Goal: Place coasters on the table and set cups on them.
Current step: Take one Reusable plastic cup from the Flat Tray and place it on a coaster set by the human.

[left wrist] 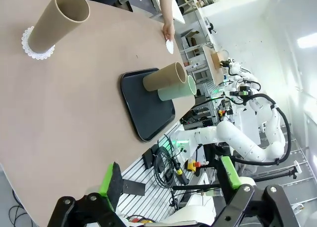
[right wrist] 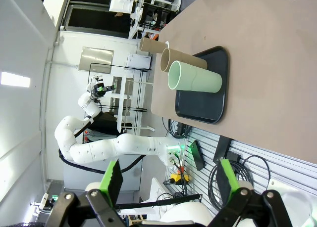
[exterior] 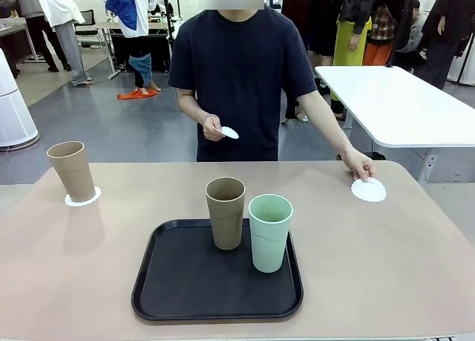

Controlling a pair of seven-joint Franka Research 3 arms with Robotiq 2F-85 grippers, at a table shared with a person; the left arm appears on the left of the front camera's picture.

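Observation:
On the beige table (exterior: 378,267), a tan cup (exterior: 72,170) stands on a white scalloped coaster (exterior: 82,199) at the far left. On the black tray (exterior: 185,289), a second tan cup (exterior: 225,212) and a mint green cup (exterior: 269,232) stand side by side. The person's hand (exterior: 358,165) rests on another coaster (exterior: 369,190) lying at the table's far right. Their other hand holds a third coaster (exterior: 228,132) at waist height. My left gripper (left wrist: 168,177) and right gripper (right wrist: 168,180) are both open and empty, back off the table's near edge.
A white table (exterior: 404,103) stands behind at the right. The tray sits at the near middle. Bare tabletop lies to the left and right of it and between it and the person.

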